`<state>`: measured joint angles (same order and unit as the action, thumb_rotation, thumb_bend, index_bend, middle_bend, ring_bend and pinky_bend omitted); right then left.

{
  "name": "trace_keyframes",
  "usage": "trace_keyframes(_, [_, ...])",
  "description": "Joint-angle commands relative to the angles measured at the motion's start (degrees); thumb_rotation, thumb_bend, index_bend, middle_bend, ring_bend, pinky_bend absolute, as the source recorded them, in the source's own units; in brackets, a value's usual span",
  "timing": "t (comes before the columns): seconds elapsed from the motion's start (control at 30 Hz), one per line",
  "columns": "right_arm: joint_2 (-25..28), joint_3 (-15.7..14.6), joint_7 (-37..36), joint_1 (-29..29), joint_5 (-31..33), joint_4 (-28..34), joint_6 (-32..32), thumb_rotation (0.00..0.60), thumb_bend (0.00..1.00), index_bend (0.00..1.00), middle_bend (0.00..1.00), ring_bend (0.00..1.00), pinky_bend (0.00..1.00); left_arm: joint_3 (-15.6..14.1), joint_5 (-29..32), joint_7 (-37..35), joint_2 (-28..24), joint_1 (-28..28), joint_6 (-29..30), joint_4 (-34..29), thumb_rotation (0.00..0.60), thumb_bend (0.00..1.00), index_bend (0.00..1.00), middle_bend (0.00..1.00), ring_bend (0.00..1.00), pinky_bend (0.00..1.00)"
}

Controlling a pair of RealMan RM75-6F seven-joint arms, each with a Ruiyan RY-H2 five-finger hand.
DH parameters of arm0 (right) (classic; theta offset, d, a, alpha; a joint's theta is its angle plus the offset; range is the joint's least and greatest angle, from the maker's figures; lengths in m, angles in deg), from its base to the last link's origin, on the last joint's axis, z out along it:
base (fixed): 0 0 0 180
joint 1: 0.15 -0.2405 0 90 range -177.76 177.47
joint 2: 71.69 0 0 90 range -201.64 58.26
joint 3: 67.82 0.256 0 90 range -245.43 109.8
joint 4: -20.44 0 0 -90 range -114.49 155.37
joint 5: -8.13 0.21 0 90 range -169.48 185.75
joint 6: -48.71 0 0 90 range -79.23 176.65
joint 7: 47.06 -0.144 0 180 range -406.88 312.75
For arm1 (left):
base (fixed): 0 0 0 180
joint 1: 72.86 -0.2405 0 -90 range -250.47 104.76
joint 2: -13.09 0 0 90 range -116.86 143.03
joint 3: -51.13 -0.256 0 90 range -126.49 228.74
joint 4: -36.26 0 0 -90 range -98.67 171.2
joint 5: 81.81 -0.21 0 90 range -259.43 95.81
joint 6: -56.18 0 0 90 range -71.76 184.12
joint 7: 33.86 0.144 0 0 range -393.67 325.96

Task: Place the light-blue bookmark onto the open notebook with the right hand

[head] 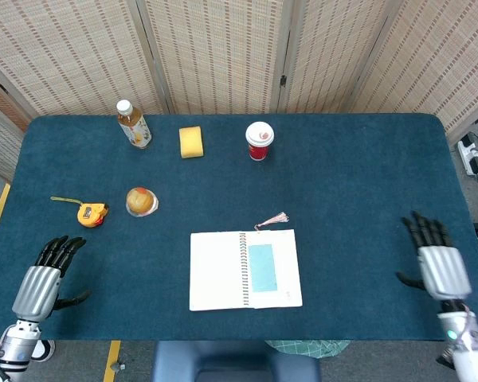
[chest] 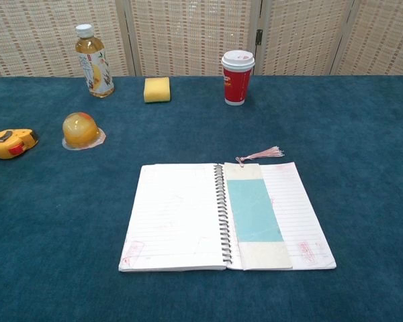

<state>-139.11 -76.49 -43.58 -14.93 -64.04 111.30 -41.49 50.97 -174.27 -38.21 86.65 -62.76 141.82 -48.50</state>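
Observation:
The light-blue bookmark (head: 262,267) (chest: 254,209) lies flat on the right page of the open spiral notebook (head: 215,270) (chest: 174,218), close to the binding. Its pink tassel (head: 272,220) (chest: 262,154) trails off the notebook's top edge onto the cloth. My right hand (head: 436,266) is at the table's right front edge, far from the notebook, fingers spread and empty. Over at the left front edge my left hand (head: 41,284) is also empty with its fingers apart. Neither hand shows in the chest view.
On the blue table (head: 350,183) stand a tea bottle (head: 133,124), a yellow sponge (head: 191,142) and a red paper cup (head: 259,141) along the back. A jelly cup (head: 141,200) and a yellow tape measure (head: 90,212) sit at the left.

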Motion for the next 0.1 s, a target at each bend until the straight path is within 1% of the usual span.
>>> trace_keyframes(0.03, [2.6,0.4,-4.9,8.1,1.7,-1.9,-5.7,0.6,0.0,0.0,0.0,0.0,0.0,-0.6,-1.1,0.3,-0.1,-0.1,0.2,-0.6,0.6,0.15,0.15,0.15,0.09,0.11])
trace_keyframes(0.1, [3.0,0.7,-5.7,8.9,0.3,-2.1,-6.3,0.6,0.0,0.0,0.0,0.0,0.0,-0.9,-1.8,0.5,-0.2,-0.1,0.3,-0.9,0.6,0.15,0.15,0.15,0.09,0.11])
